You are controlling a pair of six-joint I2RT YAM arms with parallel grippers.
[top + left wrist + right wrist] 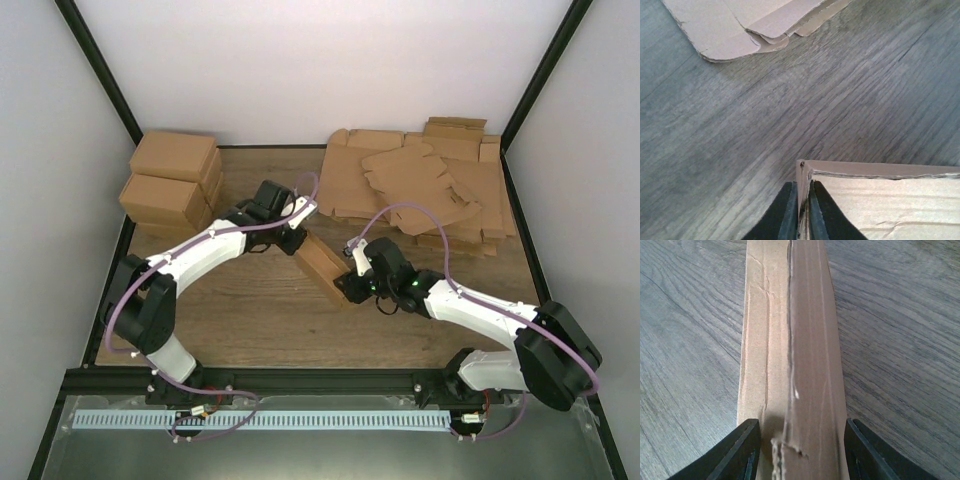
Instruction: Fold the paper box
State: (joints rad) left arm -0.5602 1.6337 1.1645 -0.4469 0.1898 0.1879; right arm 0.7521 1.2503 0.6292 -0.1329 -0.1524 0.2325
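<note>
Beyond the paper box (322, 262): blanks (420, 185), cartons (172, 180).

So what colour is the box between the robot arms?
Plain brown cardboard. The paper box shows best in the right wrist view.

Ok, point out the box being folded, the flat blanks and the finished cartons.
paper box (320, 262): top view, its long upper face.
flat blanks (428, 186): top view, topmost sheet.
finished cartons (160, 193): top view, near carton's top.

Plain brown paper box (322, 264), paler along its creases. Grey-brown wood grain on the table (260, 322). Same brown on flat blanks (430, 180) and stacked cartons (170, 182). White left arm (200, 250) and right arm (480, 312), black joints, purple cables (420, 208). Black left tool (802, 192) and right tool (801, 427).
</note>
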